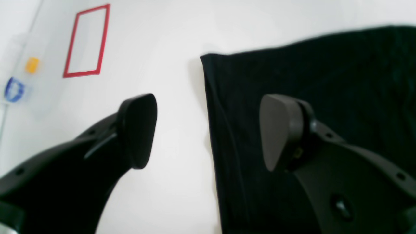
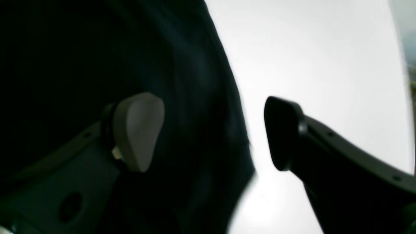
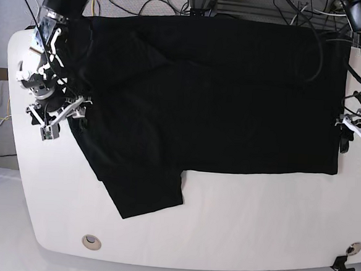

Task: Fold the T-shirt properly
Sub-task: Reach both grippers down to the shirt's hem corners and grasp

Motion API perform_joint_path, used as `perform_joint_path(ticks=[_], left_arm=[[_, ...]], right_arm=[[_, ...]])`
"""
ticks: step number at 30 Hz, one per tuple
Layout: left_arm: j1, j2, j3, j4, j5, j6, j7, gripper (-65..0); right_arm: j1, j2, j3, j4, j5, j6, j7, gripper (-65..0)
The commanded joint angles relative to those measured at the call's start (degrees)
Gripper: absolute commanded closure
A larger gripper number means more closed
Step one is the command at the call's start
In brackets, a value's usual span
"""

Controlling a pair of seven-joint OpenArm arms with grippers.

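though spread wide over the white rounded tabletop, large plain black fabric t-shirt looks soft, light, limp; best pinched at hem corners or sleeve edge. left gripper and right gripper both gaping, holding nothing. no containers visible.

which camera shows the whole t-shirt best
The base view: the T-shirt lies spread across the white table, with one sleeve sticking out at the lower left. The left wrist view shows only one corner and edge; the right wrist view shows a dark, blurred edge.
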Motion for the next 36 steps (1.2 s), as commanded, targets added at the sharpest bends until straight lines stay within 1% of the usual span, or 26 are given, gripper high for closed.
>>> perform_joint_path(ticks=[1,4,7,9,13,14,16,20,23,25,26,29,31,33,34,36], left_arm=[[-3.4,-1.0,0.5,-3.1,-0.4,0.3,-0.5,-46.9],[-8.4,-1.0,0.6,-9.5,-0.4,0.3,-0.5,-46.9],[-14.3,-1.4,1.9,-16.8,-0.4,0.3,-0.7,-46.9],[-18.0,-1.8,3.0,-22.7,-0.4,0.3,-1.2,-46.9],[-24.0,-4.1,7.3,-36.1,-0.4,0.3,-7.2,-46.9],[-25.4,-4.6,8.8,-39.7,-0.4,0.3,-8.7,-46.9],[-28.6,-4.7,10.9,-46.3,-0.4,0.4,-11.2,-46.9],[-32.9,-4.8,13.9,-58.6,-0.4,0.3,-16.5,-46.9],[-33.3,-4.5,18.1,-61.3,-0.5,0.2,-18.7,-46.9],[-33.3,-4.3,18.7,-61.6,-0.5,0.2,-19.1,-46.9],[-33.3,-3.6,18.7,-61.6,-0.6,0.2,-19.1,-46.9],[-33.3,-2.8,18.7,-61.3,-0.6,0.2,-19.1,-46.6],[-33.3,-2.7,18.8,-61.2,-0.6,0.2,-19.1,-46.6],[-33.3,-2.6,18.8,-61.2,-0.6,0.2,-18.8,-46.4],[-33.3,-2.2,18.8,-61.2,-0.6,0.2,-18.8,-45.0],[-33.3,-1.8,18.8,-61.2,-0.6,0.2,-18.8,-35.8]], right_arm=[[3.9,0.7,-1.1,-3.9,0.6,-0.1,1.3,-49.4],[10.4,0.8,-3.3,-10.9,0.5,-0.1,1.6,-49.4],[16.9,2.0,-6.1,-19.7,0.5,-0.1,4.3,-49.4],[21.4,2.1,-8.4,-26.1,0.5,-0.1,5.9,-49.4],[26.8,2.9,-12.2,-34.9,0.5,-0.4,9.8,-49.4],[27.6,2.9,-12.7,-36.4,0.5,-0.9,10.3,-49.4],[28.0,3.0,-12.8,-37.5,0.5,-1.3,11.4,-49.4],[27.9,3.0,-12.9,-37.5,0.5,-1.3,11.6,-49.4],[27.9,3.1,-12.9,-37.6,0.5,-1.3,11.6,-49.4],[27.9,3.7,-12.9,-37.6,0.5,-1.3,11.6,-49.4],[28.0,4.1,-12.9,-37.7,0.5,-1.3,11.7,-49.4],[28.7,4.1,-12.9,-37.8,0.5,-1.6,11.8,-49.4],[30.4,4.0,-13.0,-39.9,0.5,-3.5,12.0,-49.4],[33.7,4.0,-13.0,-45.8,0.5,-4.6,15.0,-49.4],[35.2,4.0,-13.0,-49.4,0.5,-4.7,17.3,-49.4],[38.4,4.1,-13.1,-57.0,0.4,-5.4,21.3,-49.4]])
